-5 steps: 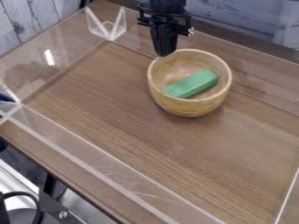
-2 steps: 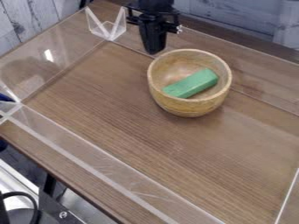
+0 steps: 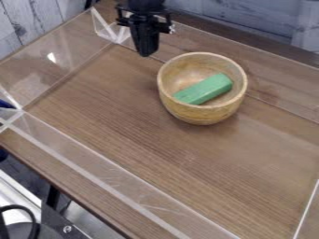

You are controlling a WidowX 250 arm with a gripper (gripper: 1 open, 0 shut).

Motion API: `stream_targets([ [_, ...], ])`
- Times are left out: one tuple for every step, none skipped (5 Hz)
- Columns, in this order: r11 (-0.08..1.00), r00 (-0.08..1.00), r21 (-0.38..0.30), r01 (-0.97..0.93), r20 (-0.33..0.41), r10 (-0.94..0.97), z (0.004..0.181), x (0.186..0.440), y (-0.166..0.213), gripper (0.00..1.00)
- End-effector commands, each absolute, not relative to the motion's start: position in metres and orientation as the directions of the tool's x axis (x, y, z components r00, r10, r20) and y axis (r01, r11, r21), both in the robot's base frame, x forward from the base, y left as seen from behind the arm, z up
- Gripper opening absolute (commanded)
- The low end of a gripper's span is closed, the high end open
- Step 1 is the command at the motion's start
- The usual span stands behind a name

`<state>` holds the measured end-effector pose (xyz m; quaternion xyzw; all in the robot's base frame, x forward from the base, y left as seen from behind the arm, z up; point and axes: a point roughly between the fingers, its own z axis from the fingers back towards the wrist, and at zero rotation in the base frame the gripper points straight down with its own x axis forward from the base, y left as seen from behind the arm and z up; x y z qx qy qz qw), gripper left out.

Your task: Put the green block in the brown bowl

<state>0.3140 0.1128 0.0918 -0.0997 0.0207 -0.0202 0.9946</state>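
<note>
The green block (image 3: 203,90) lies flat inside the brown bowl (image 3: 201,107), tilted up against the bowl's inner right side. The bowl stands on the wooden table at the upper right of centre. My gripper (image 3: 147,50), black and pointing almost straight down, hangs to the upper left of the bowl, clear of its rim. Its fingers are pressed together and hold nothing.
A clear plastic wall (image 3: 75,154) fences the wooden tabletop on all sides. A small clear bracket (image 3: 112,28) stands at the back edge just left of my gripper. Wood panelling runs behind the table.
My gripper has slid left along the back of the table, from just behind the bowl's rim to a spot clear of it. Bowl and block have not moved.
</note>
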Motion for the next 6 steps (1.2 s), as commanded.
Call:
stream_targets([
  [0.988, 0.999, -0.153, 0.013, 0.049, -0.006, 0.121, 0.314, 0.129, 0.00],
  [0.989, 0.999, -0.149, -0.012, 0.048, 0.019, 0.118, 0.312, 0.138, 0.00],
  [0.989, 0.998, -0.143, -0.037, 0.045, 0.043, 0.115, 0.310, 0.147, 0.00],
  [0.989, 0.997, -0.138, -0.059, 0.044, 0.066, 0.113, 0.308, 0.155, 0.00],
  [0.987, 0.995, -0.133, -0.088, 0.038, 0.094, 0.109, 0.306, 0.164, 0.00],
  [0.985, 0.992, -0.127, -0.118, 0.033, 0.123, 0.104, 0.304, 0.175, 0.00],
])
